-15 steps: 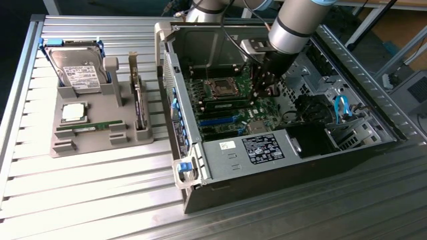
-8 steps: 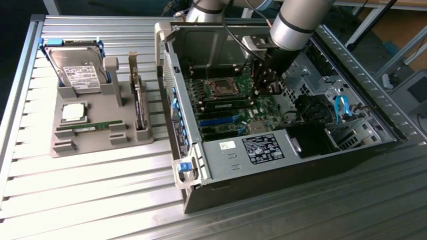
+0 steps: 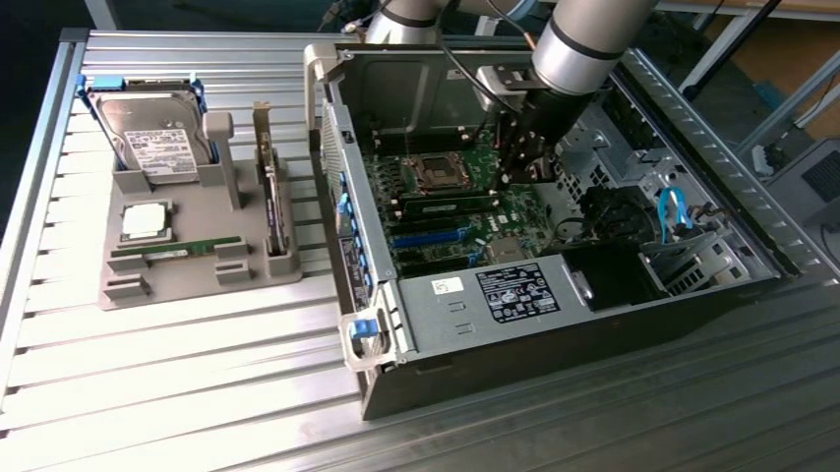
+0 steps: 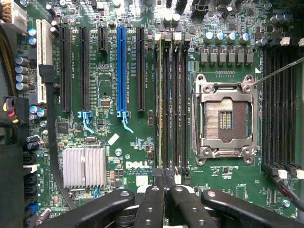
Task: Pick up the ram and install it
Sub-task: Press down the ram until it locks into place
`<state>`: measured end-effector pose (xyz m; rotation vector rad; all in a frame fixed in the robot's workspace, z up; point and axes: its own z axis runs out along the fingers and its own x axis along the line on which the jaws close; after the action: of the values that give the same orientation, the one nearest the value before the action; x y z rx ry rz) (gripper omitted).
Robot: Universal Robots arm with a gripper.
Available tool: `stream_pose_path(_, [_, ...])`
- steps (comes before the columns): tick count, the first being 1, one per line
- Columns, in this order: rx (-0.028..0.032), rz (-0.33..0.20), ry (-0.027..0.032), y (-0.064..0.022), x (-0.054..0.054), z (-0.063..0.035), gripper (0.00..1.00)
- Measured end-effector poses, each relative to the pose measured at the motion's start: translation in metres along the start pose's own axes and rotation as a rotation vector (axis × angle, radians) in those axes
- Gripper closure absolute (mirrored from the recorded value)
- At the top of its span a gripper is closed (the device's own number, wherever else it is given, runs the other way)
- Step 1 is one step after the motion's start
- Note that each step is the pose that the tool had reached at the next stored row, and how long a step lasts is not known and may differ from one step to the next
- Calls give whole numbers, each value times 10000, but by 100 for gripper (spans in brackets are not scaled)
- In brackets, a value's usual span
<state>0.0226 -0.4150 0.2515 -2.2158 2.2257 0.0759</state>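
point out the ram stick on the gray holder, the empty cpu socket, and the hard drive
ram stick point(image 3: 175, 251), exterior view, middle of its green board
cpu socket point(image 4: 225, 118), wrist view, centre of the pin area
hard drive point(image 3: 155, 138), exterior view, its white label

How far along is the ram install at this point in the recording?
Done: a ram stick stands slotted into the motherboard, beside the empty processor socket. In hand: nothing visible; the gripper is shut, poised over that stick's end. Left: whether the stick is fully seated cannot be told. Another green stick lies in the grey tray.
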Motion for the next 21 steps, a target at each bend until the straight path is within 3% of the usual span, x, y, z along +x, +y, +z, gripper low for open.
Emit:
stream_pose_path(6, [1,1,-1,176,0,7,90])
stream_pose_path(12, [1,1,0,290,1,10,90])
stream_pose_path(21, [8,0,-2,632,3,22,90])
